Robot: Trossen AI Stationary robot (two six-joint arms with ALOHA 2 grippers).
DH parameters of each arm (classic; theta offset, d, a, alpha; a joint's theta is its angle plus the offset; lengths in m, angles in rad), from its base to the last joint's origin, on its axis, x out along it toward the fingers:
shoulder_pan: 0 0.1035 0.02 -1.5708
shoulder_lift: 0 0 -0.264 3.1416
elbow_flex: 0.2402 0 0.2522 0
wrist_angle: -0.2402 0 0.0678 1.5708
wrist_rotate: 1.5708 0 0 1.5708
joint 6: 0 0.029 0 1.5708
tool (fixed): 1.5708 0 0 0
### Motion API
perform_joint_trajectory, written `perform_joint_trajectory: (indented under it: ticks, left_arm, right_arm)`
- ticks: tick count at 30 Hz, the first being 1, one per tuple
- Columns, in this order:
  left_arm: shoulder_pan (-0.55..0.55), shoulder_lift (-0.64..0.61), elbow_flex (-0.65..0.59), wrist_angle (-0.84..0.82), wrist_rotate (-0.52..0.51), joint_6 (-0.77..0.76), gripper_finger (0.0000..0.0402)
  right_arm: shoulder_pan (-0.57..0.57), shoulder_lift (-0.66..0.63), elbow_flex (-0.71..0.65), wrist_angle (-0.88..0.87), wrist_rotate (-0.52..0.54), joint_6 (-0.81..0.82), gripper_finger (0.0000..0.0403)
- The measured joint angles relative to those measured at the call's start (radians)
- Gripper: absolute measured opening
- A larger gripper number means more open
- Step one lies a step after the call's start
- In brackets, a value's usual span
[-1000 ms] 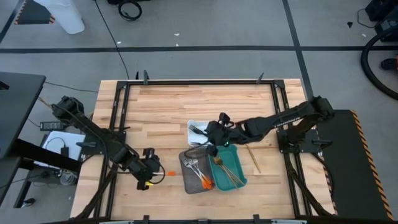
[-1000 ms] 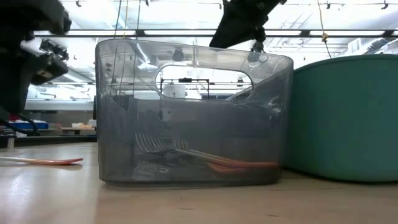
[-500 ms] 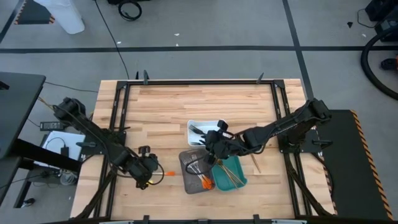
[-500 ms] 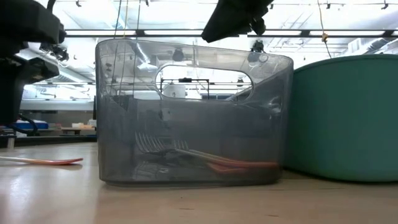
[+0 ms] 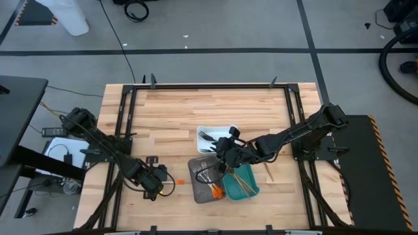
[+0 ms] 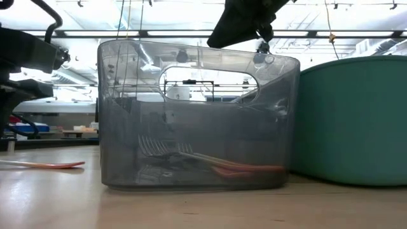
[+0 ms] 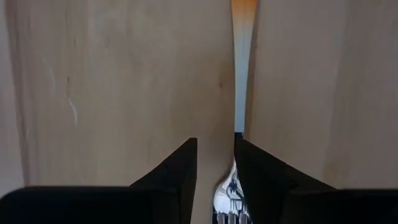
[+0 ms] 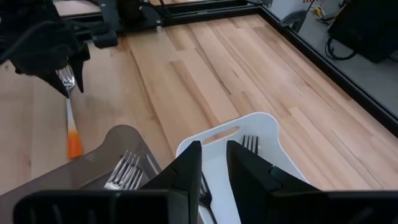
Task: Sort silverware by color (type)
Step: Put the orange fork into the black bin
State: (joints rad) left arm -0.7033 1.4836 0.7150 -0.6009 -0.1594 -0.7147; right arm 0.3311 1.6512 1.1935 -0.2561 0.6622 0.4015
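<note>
In the high view we see the left claw [image 5: 157, 185] low at the lower left of the frame, over the wooden desk [image 5: 170, 117], right at the orange-handled fork [image 5: 171, 182] that lies just left of the grey tray [image 5: 198, 190]. The left wrist view shows its fingers [image 7: 177, 171] standing apart with the fork's tines [image 7: 229, 198] beside the gap between them and the orange handle end [image 7: 243, 9] pointing away across the desk; we cannot tell whether the fingers touch it. The right claw [image 5: 222, 156] hangs near the centre of the frame, above where the grey tray, the teal tray [image 5: 253, 188] and the white tray [image 5: 215, 129] meet. In the right wrist view its fingers [image 8: 186, 168] stand a little apart with nothing between them, over the white tray's rim [image 8: 249, 121]. Forks with orange handles [image 5: 212, 186] lie in the grey tray, gold-bronze pieces [image 5: 240, 181] in the teal tray, dark-tined forks [image 5: 208, 136] in the white tray, and one gold-bronze piece [image 5: 266, 168] rests on the desk just right of the teal tray.
</note>
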Motion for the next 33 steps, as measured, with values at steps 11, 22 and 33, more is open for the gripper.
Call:
perform_joint_trajectory:
  ticks: [11,22,33]
  left_arm:
    - [0.005,-0.006,0.001,0.008,0.067,-0.012,0.0118]
    - [0.016,0.019,0.001,0.069,0.086,-0.044,0.0118]
    - [0.022,0.076,0.006,0.046,0.089,-0.004,0.0045]
  right_arm:
    - [-0.003,0.000,-0.001,0.001,0.000,0.000,0.0086]
    - [-0.007,0.000,-0.001,0.001,0.000,0.000,0.0086]
    - [-0.007,0.000,-0.001,0.000,0.000,0.000,0.0086]
